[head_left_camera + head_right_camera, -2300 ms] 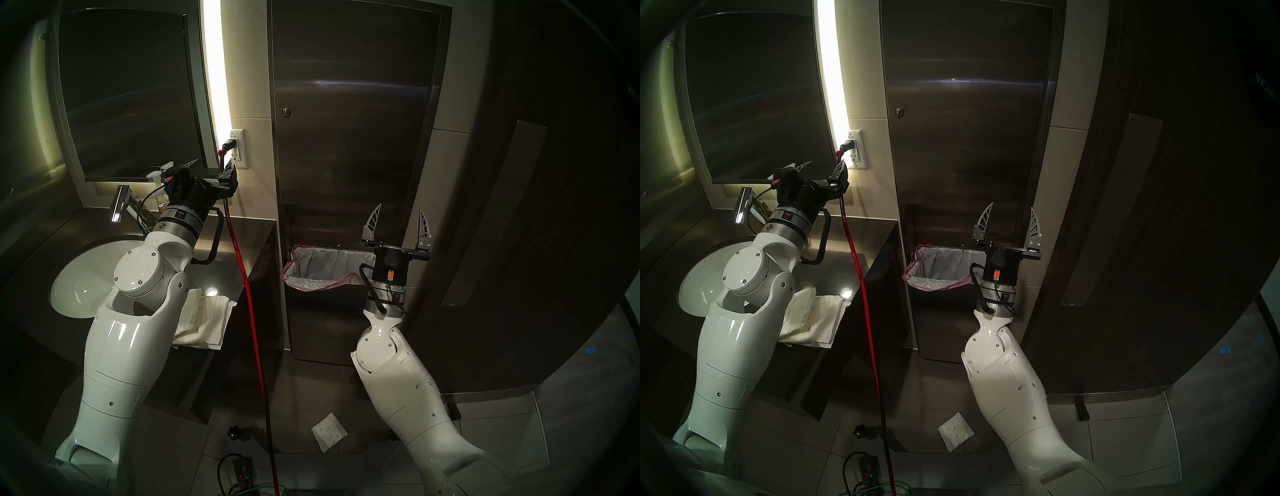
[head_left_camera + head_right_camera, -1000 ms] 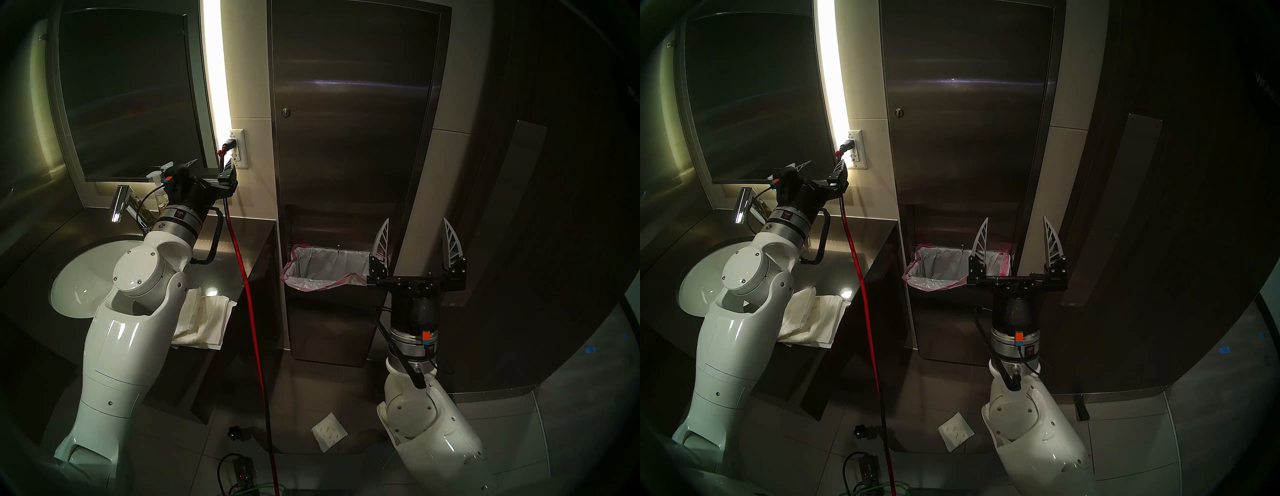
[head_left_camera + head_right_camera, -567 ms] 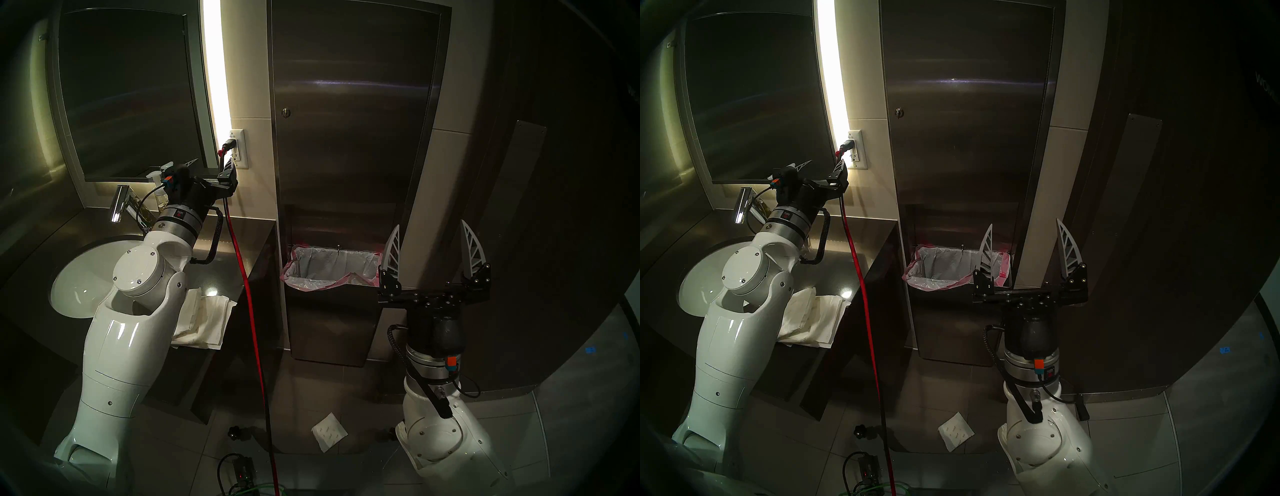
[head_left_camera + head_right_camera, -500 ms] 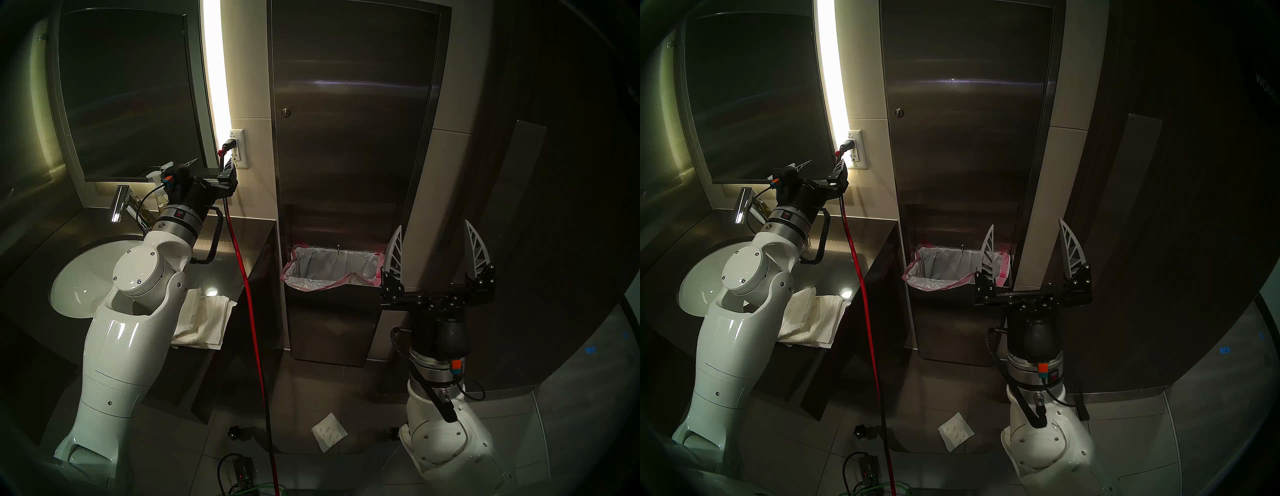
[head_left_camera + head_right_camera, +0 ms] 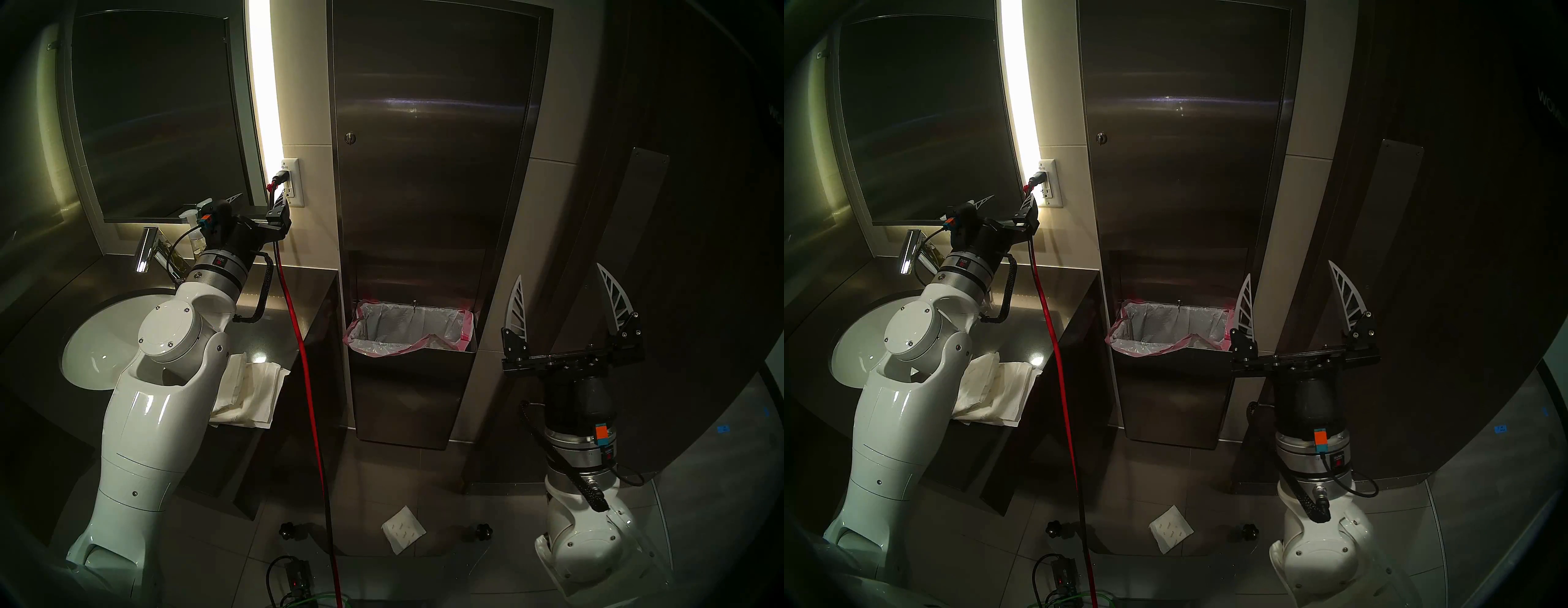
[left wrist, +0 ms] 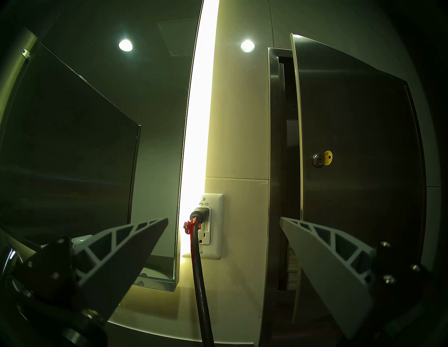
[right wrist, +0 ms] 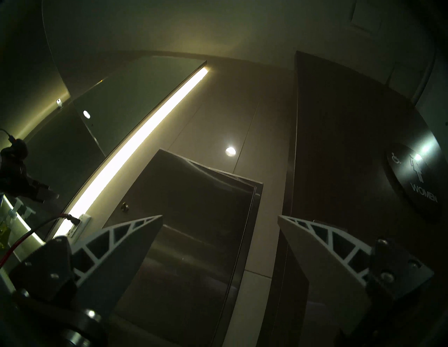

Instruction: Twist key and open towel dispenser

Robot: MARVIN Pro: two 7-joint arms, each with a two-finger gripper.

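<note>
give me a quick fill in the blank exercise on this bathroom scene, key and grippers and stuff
1. The brass key sits in the lock of the towel dispenser, whose door stands slightly ____.
2. The red cord is plugged into the wall ____.
3. The left gripper and the right gripper are both ____.
4. The waste bin has a ____-edged liner.

Missing words: open; outlet; open; pink

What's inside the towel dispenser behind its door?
The towel dispenser door stands ajar; through the gap, a dark interior and pale stacked paper edges low down. The door covers the rest.
</note>
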